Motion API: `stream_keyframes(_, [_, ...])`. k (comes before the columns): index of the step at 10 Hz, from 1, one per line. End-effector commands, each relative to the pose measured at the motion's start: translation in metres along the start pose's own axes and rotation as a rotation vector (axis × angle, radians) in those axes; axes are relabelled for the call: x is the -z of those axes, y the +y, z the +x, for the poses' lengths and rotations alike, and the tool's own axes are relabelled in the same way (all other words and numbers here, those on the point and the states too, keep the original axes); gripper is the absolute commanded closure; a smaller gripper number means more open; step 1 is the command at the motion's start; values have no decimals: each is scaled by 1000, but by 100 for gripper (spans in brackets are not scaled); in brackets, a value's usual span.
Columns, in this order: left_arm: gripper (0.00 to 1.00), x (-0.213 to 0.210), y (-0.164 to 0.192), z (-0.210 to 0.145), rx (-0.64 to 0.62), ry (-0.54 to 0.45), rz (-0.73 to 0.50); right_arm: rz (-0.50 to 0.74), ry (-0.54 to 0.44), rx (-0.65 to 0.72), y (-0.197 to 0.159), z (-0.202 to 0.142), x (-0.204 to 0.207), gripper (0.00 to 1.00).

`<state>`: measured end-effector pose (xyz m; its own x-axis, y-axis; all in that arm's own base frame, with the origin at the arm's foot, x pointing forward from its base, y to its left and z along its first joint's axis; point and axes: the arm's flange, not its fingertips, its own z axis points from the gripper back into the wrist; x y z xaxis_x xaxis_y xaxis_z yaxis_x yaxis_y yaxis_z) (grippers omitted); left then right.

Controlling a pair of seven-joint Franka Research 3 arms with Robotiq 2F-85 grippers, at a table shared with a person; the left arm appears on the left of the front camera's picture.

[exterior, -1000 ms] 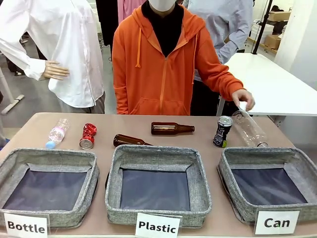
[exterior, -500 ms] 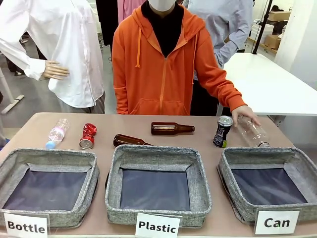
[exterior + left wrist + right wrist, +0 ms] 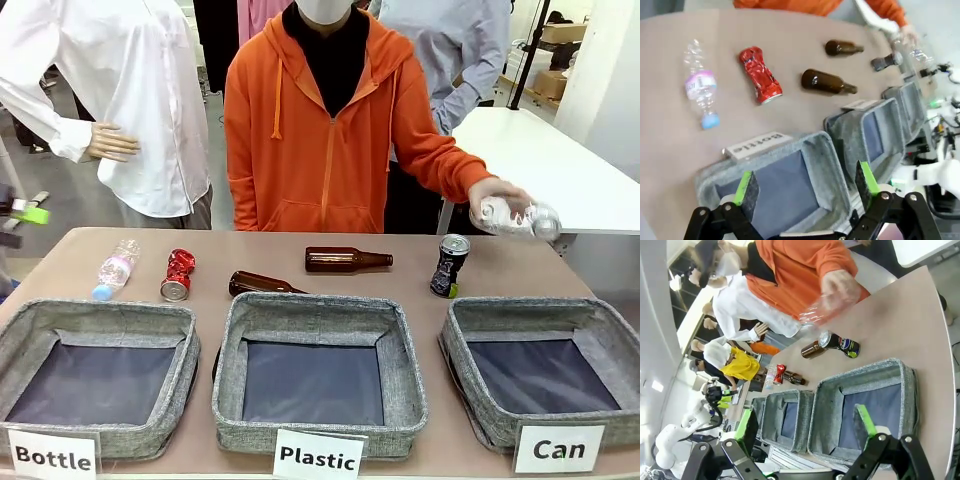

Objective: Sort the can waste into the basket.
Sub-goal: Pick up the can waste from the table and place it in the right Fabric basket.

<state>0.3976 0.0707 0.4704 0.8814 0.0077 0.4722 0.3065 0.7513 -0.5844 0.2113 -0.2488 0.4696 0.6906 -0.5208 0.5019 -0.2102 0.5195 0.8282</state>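
Note:
A crushed red can (image 3: 178,274) lies at the table's far left, between a clear bottle and a brown one. The slim black can (image 3: 450,265) stands upright behind the grey basket labelled "Can" (image 3: 545,312), which holds nothing. From above, my left gripper (image 3: 806,181) is open over the "Bottle" basket, with the red can (image 3: 760,75) well ahead of it. My right gripper (image 3: 805,422) is open and hangs above the near edge of the Can basket (image 3: 867,371), the black can (image 3: 842,345) beyond it. A green-padded tip of the left gripper (image 3: 25,210) shows at the left edge.
The person's hand holds a clear plastic bottle (image 3: 512,216) in the air above the table's right end. Two brown glass bottles (image 3: 345,259) (image 3: 262,283) and a clear bottle (image 3: 115,268) lie on the table. The "Bottle" (image 3: 95,312) and "Plastic" (image 3: 318,305) baskets stand in front.
The person has lifted the clear plastic bottle off the table beside the black can. The left gripper's tip has come into the front view at the left edge.

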Motion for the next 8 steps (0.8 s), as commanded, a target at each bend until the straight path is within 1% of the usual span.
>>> stream_keyframes(1, [0,28,1,28,-3,27,110,6,-9,-27,2,3,-1,0])
stream_keyframes(2, [0,37,-4,36,-30,5,128,6,-9,-27,2,3,-1,0])
stream_keyframes(3, [0,26,-5,17,9,27,49,6,-9,-27,2,3,-1,0])
stream_keyframes(4, [0,26,-5,17,9,27,49,6,-9,-27,2,3,-1,0])
stream_keyframes(5, [0,45,-6,31,4,32,95,6,-9,-27,2,3,-1,0])
stream_keyframes(6, [0,57,-4,43,-26,51,136,6,-9,-27,2,3,-1,0])
stream_keyframes(7, [0,72,-4,50,-44,17,175,6,-9,-27,2,3,-1,0])
stream_keyframes(8, [0,94,-6,54,-12,40,205,6,-9,-27,2,3,-1,0])
